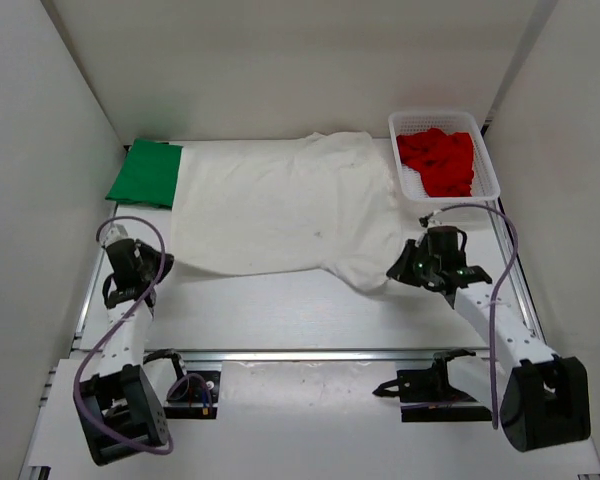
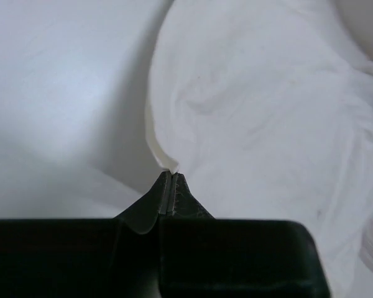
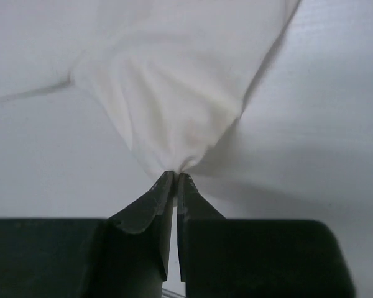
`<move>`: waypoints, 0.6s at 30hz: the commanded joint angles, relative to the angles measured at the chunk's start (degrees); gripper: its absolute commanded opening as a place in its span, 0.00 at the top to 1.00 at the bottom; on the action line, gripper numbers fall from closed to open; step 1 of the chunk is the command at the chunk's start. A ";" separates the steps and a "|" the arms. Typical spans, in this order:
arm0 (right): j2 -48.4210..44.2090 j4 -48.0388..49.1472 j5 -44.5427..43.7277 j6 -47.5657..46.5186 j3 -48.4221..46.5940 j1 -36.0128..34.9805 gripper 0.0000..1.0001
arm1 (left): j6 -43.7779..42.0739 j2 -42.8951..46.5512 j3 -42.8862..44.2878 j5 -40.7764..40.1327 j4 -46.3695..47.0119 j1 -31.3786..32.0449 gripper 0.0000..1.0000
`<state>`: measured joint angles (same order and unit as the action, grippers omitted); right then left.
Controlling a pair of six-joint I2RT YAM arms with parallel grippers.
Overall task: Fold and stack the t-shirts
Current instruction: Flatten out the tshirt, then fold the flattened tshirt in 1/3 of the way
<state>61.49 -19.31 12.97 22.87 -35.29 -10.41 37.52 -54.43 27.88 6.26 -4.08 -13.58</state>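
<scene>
The white t-shirt (image 1: 280, 205) lies spread across the middle of the table. My left gripper (image 1: 163, 262) is shut on its near left corner; the left wrist view shows the cloth edge (image 2: 165, 158) pinched at my left gripper's tips (image 2: 172, 175). My right gripper (image 1: 395, 270) is shut on the shirt's near right sleeve; the right wrist view shows gathered cloth (image 3: 174, 112) held at my right gripper's tips (image 3: 176, 176). The green t-shirt (image 1: 145, 172) lies folded at the far left. The red t-shirt (image 1: 438, 160) lies crumpled in the basket.
A white mesh basket (image 1: 487, 150) stands at the far right. White walls enclose the table on three sides. A metal rail (image 1: 310, 353) runs along the near edge by the arm bases.
</scene>
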 commanded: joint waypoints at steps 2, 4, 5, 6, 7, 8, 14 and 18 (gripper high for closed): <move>-10.84 0.07 6.16 8.67 7.40 3.99 1.00 | 0.11 2.49 -4.23 7.10 -0.48 -7.59 1.00; -15.41 -3.96 8.65 9.99 9.26 4.96 1.00 | -2.18 3.02 -3.54 5.44 -4.43 -6.38 1.00; -19.27 -5.37 8.91 9.82 10.14 5.31 1.00 | -2.71 3.63 -3.10 5.34 -5.67 -6.28 1.00; -21.22 -9.04 8.83 9.56 10.41 5.58 1.00 | -3.32 4.59 -3.09 5.51 -7.59 -6.28 1.00; -25.07 -12.38 8.56 9.73 10.50 5.67 0.99 | -3.85 4.95 -3.01 6.30 -8.66 -6.02 1.00; -29.20 -14.68 8.21 10.43 10.68 4.97 1.00 | -4.20 6.00 -2.83 7.09 -10.84 -5.84 1.00; -37.67 -23.58 0.04 18.60 9.36 -7.32 1.00 | -5.70 10.57 -1.16 4.20 -16.05 -2.23 1.00; -32.16 -19.11 -4.01 17.92 9.27 -9.28 1.00 | -3.42 7.42 -1.86 8.65 -10.54 -4.51 1.00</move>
<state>25.61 -39.97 13.26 39.22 -24.69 -19.49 33.39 -45.67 24.71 11.75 -16.80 -16.56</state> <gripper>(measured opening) 0.030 0.031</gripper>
